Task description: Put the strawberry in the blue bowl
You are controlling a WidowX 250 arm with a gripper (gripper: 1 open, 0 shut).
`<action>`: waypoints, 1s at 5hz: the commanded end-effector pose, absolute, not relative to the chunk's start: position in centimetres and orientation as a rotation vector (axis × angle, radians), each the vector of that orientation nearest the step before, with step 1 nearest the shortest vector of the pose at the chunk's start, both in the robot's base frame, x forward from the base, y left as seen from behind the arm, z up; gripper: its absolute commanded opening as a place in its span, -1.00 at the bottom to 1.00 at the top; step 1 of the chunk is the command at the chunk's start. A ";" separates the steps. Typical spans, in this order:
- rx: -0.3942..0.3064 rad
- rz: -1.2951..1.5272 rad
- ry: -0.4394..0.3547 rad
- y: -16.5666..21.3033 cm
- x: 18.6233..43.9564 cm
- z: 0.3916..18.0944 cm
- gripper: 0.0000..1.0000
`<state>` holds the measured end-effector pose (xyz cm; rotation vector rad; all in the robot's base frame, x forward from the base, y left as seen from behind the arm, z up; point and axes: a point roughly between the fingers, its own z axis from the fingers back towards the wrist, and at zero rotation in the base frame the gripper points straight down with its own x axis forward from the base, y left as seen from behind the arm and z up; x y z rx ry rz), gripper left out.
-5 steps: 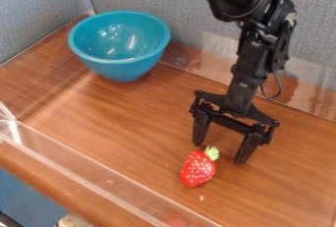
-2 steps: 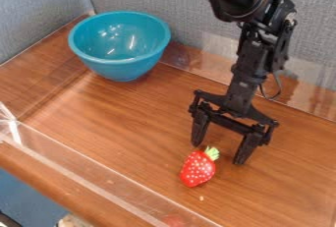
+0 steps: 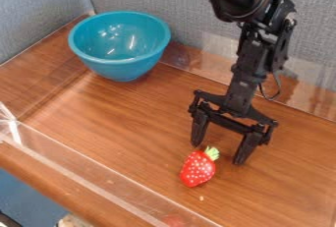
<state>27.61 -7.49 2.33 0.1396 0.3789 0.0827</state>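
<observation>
A grey fabric-like wall panel (image 3: pixel 39 10) fills the upper left, running behind the scene from about nine o'clock round to one o'clock. Below it lies the table (image 3: pixel 118 113), a glossy reddish-brown wooden top with visible grain and soft reflections; a clear plastic strip (image 3: pixel 79 172) edges its near side, from eight o'clock toward five o'clock.

At ten o'clock sits the blue bowl (image 3: pixel 120 44), upright on the wood close to the wall, its inside shiny with highlights.

Toward five o'clock, the strawberry (image 3: pixel 198 168) lies on the table, red with its small green cap pointing up toward the arm. It is well apart from the bowl and lies just below and left of the gripper.

At three to four o'clock the black gripper (image 3: pixel 233 144) hangs from an arm (image 3: pixel 256 34) that comes down from twelve o'clock. Its jaws are spread wide, tips down at the wood, with nothing between them; the strawberry is just beside the left tip, not held.
</observation>
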 end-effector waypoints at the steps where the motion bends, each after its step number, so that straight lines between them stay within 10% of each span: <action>1: 0.172 0.110 0.461 -6.8 26.6 0.2 1.00; 5: 0.175 0.125 0.489 -6.7 26.0 0.1 1.00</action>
